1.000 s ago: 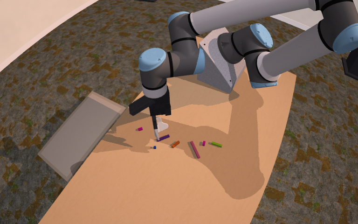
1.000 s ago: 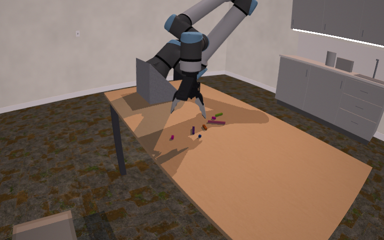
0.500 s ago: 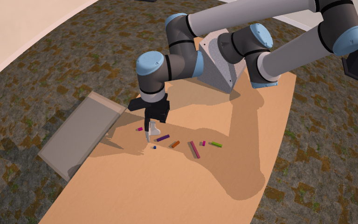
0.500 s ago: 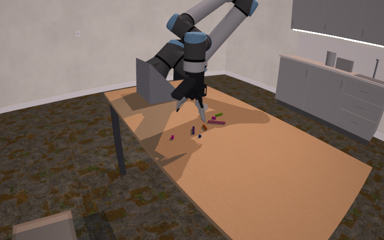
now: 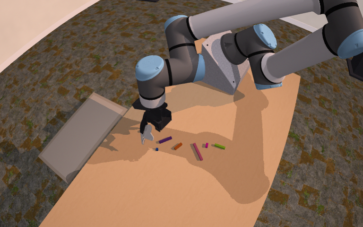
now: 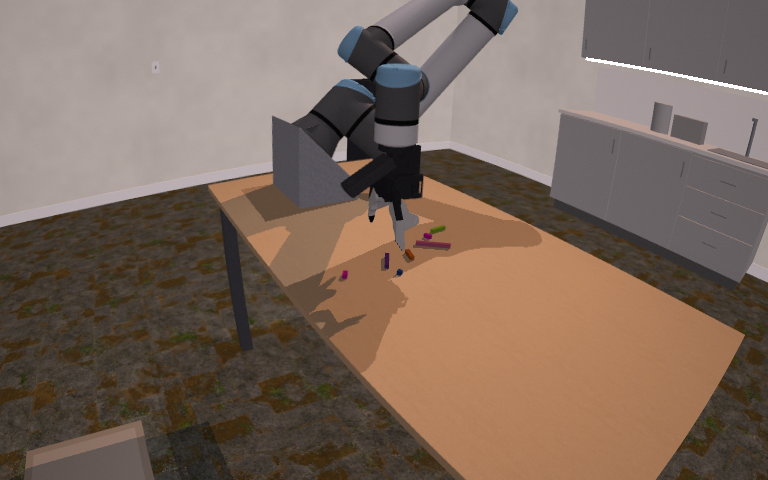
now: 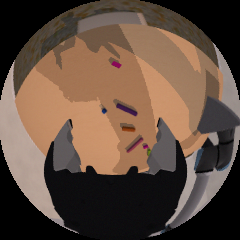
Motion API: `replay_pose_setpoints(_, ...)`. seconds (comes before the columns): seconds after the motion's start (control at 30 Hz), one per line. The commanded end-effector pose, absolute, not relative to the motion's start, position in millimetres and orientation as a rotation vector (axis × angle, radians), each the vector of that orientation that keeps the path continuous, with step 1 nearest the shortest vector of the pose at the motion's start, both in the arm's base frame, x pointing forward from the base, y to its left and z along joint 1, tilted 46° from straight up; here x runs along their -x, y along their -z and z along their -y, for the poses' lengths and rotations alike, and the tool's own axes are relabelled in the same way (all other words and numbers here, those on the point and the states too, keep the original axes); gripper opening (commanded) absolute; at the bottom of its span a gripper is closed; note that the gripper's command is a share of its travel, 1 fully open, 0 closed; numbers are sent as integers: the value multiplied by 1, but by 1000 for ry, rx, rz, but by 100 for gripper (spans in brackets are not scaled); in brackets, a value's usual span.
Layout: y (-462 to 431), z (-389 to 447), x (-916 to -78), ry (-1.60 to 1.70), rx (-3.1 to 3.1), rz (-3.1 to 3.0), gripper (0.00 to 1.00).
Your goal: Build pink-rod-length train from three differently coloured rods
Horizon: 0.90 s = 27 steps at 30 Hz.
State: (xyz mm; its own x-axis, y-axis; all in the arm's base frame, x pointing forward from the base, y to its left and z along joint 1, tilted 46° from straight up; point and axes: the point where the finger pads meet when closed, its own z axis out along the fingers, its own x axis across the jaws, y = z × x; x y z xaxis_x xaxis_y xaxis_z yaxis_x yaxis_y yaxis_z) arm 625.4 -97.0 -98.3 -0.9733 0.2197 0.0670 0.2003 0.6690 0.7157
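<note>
The black two-jaw gripper [image 6: 390, 226] hung wide open and empty just behind the short purple rod [image 5: 165, 139]. Descending off-centre, a finger could knock that rod into the small orange rod [image 5: 177, 146] beside it.

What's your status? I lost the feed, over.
Gripper open, empty, hovering low beside purple rod. No train yet: pink rod and the other rods lie scattered apart. Nothing blocking purple.

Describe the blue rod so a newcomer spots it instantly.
On the wooden table, find the row of small rods in the arm's shadow. The blue rod lies at the row's left end in the top view, just below the purple rod. It is the shortest piece, almost a cube.
</note>
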Motion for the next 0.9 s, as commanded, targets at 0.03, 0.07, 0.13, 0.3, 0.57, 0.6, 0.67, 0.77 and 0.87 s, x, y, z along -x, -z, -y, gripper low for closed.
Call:
replay_pose_setpoints(0.03, 95, 96, -632, -1231, -655, -2871, 100)
replay_pose_setpoints(0.07, 95, 96, -633, -1235, -702, -2871, 100)
replay_pose_setpoints(0.13, 94, 95, -635, -1241, -796, -2871, 100)
replay_pose_setpoints(0.3, 92, 94, -638, -1249, -949, -2864, 100)
replay_pose_setpoints(0.57, 88, 91, -647, -1255, -1316, -2818, 100)
replay_pose_setpoints(0.6, 87, 91, -648, -1255, -1354, -2811, 100)
replay_pose_setpoints(0.67, 86, 90, -649, -1253, -1427, -2796, 100)
replay_pose_setpoints(0.77, 85, 89, -651, -1252, -1492, -2781, 100)
replay_pose_setpoints(0.87, 84, 88, -652, -1250, -1551, -2767, 100)
